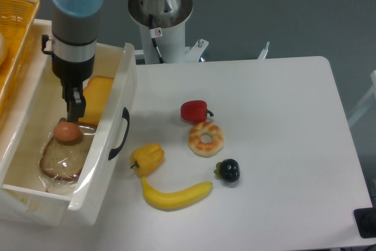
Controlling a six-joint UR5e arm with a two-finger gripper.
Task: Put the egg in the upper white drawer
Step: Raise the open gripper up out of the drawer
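Resting just below the fingertips, the egg (67, 132) lies on a bread slice (61, 158) inside the upper white drawer (115, 116). The gripper (75, 111) hangs above it, holding nothing; how far its fingers are parted cannot be told.

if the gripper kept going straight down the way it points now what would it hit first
Most likely the egg, which sits just below the gripper on the bread slice inside the upper white drawer. Depth is unclear, so the fingers might graze past it onto the bread.

White table (282, 145) with rounded corners against a plain grey-blue floor (282, 10)
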